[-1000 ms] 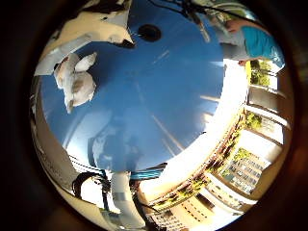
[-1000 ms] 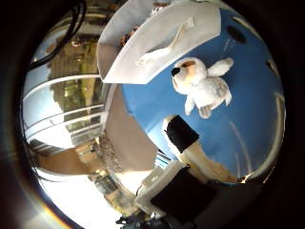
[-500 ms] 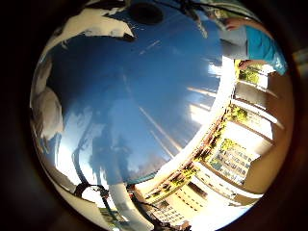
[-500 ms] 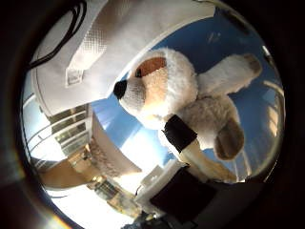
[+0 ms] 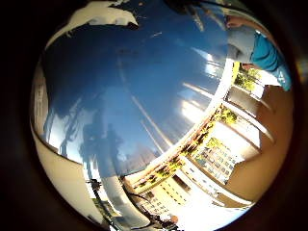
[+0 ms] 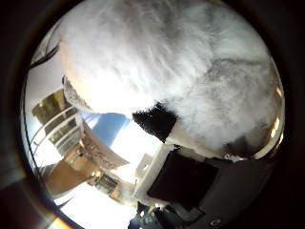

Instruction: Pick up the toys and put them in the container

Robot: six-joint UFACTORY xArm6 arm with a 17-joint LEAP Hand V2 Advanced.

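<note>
Currently the plush toy (image 6: pixel 176 71) fills most of the thumb-side palm view, so its white fur sits very close against the palm. A black fingertip of the hand (image 6: pixel 183 176) lies against the toy's underside, beside the paler body fur. Whether the fingers have closed round the toy cannot be told from either view.

Procedure for the grasp, as judged from this position:
1. Close the fingers evenly round the toy's body, not a limb; soft fur compresses, so a shallow pinch is likely to slip.
2. Confirm the toy stays against the palm before lifting.
3. Lift straight off the tabletop (image 5: pixel 159 72), whose glossy blue surface extends beyond the toy.

Only part of the container is visible beyond the toy, in the thumb-side view; locate it before transport. Farther off, past the tabletop edge, buildings are visible.
</note>
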